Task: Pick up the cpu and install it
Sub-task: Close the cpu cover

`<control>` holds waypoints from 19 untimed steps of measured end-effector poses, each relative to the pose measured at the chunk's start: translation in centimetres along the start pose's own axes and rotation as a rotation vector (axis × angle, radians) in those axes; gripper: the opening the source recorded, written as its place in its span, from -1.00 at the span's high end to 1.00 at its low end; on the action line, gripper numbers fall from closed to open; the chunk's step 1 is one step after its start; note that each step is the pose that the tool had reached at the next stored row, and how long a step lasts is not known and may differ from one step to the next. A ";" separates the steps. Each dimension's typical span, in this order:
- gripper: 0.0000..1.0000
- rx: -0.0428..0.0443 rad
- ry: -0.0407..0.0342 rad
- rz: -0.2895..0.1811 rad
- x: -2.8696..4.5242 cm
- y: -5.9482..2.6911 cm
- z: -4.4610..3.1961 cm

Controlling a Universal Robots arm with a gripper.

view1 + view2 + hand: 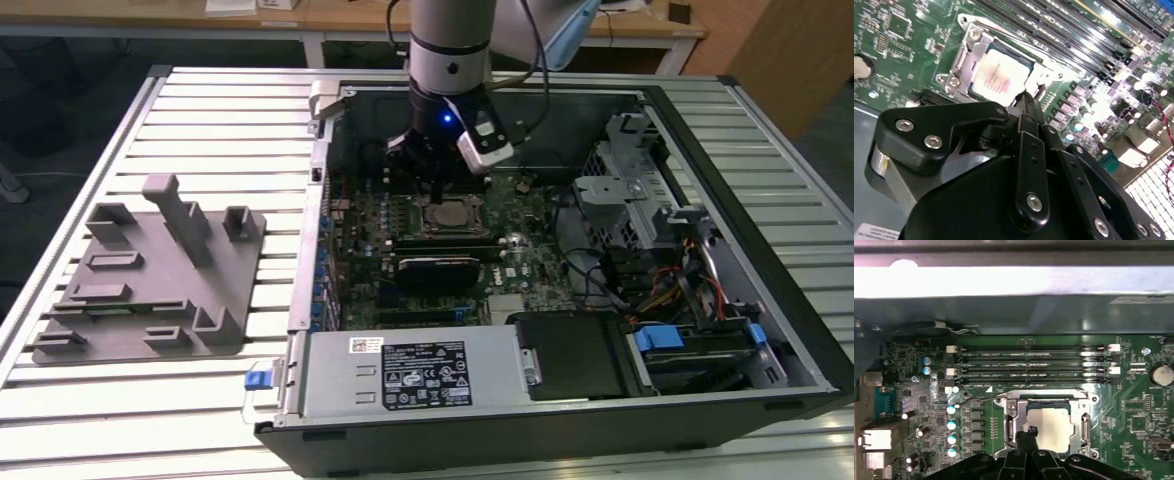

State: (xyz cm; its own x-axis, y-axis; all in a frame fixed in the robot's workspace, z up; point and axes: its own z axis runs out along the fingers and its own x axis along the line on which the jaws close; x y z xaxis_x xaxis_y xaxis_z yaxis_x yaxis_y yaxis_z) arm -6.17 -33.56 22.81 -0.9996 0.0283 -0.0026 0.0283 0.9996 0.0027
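Now one cpu lies in one socket, closed pincer close above.

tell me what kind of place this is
Probably a robotics lab or test workshop: an open computer case sits on a slatted metal table, a grey moulded fixture lies beside it, and wooden desks stand behind. The claw hangs over the cpu inside the case.
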 end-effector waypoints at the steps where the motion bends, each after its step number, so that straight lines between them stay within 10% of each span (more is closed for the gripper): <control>1: 0.79 0.0000 0.0000 0.000 -0.22 0.01 0.00; 11: 0.79 0.0000 0.0009 0.000 -2.61 0.07 0.01; 19: 0.79 0.0000 0.0010 0.000 -2.68 0.07 -0.94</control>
State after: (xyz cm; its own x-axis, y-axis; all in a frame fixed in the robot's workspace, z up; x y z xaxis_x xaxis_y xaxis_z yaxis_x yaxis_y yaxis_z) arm -3.49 -33.57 23.75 -0.9996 0.0283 -0.0016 0.0283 0.9996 0.0027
